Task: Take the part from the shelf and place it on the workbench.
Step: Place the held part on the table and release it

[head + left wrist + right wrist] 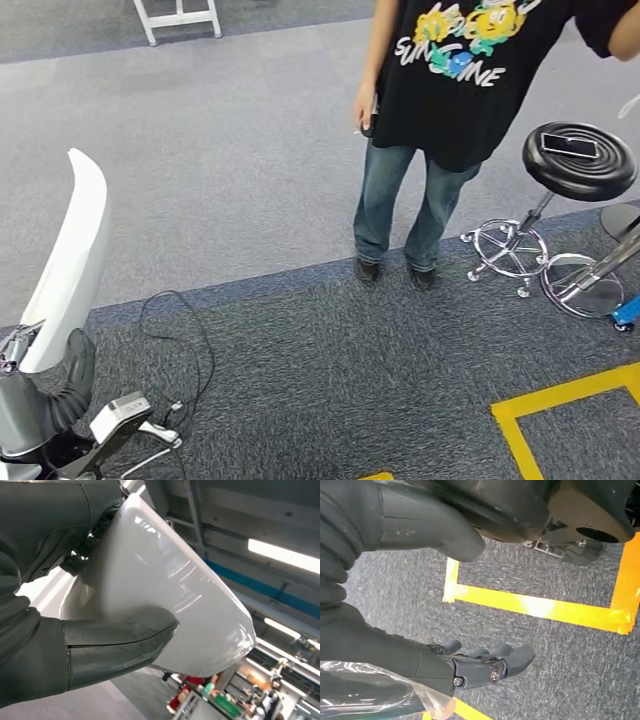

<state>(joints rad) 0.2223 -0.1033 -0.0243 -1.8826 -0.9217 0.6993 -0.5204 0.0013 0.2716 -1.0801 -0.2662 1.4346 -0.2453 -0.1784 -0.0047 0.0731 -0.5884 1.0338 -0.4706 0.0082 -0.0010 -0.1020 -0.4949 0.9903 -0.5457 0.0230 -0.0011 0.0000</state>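
Note:
The part [72, 265] is a long, curved, glossy white panel. It stands upright at the far left of the head view, gripped at its lower end by my left hand [45, 400]. In the left wrist view the thick grey thumb [120, 640] presses on the white part [181, 610] and the darker fingers clamp its other side. My right hand [433, 630] hangs over the grey carpet with its fingers [493, 662] stretched out and apart from the thumb [444, 530], holding nothing.
A person [453, 120] in a black printed shirt and jeans stands ahead on the carpet. Two black stools [577, 165] with chrome bases stand at the right. A black cable [177, 340] loops on the floor near my left arm. Yellow tape [558, 400] marks the floor.

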